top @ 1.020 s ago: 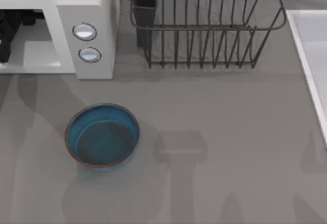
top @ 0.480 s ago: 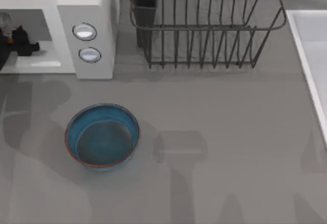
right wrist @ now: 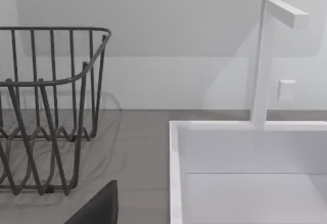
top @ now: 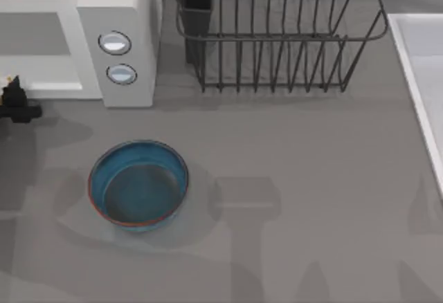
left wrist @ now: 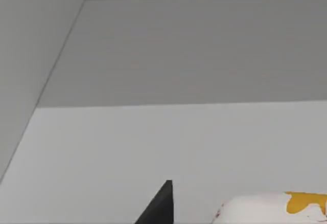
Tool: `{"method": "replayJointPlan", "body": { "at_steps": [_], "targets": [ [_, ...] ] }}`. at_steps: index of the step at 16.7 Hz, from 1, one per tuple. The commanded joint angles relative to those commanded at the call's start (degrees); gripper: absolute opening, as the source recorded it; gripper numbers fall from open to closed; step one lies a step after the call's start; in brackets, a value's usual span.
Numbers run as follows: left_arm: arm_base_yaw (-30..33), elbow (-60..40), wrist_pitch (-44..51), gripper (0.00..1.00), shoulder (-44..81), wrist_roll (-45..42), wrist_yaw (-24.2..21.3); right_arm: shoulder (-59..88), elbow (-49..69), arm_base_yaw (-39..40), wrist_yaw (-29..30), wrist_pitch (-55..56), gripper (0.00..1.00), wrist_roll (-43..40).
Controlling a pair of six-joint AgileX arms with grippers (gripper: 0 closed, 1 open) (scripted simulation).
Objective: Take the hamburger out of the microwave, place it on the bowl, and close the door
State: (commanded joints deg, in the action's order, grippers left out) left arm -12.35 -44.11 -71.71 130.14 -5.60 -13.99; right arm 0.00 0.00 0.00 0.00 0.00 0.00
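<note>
The left tool (top: 17,106) sits at the worktop's (top: 311,164) left edge, just outside the microwave (top: 128,47) mouth. It seems to grip the hamburger (left wrist: 276,207), whose white wrapper with orange print peeks into the left wrist view. This looks like the carry step. Next comes a swing over the round blue bowl (top: 138,184), empty and glossy, then release. I cannot tell the right tool's state.

hamburger (left wrist: 271,208) cropped, microwave (top: 76,40) cut off
</note>
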Motion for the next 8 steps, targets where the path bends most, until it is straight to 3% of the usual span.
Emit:
{"method": "replayJointPlan", "body": {
  "at_steps": [8],
  "targets": [
    [0.29, 0.19, 1.95, 0.0, -2.58, -0.13, 0.14, 0.0, 0.0, 0.0, 0.0, 0.0, 1.0, 0.0]
  ]
}}
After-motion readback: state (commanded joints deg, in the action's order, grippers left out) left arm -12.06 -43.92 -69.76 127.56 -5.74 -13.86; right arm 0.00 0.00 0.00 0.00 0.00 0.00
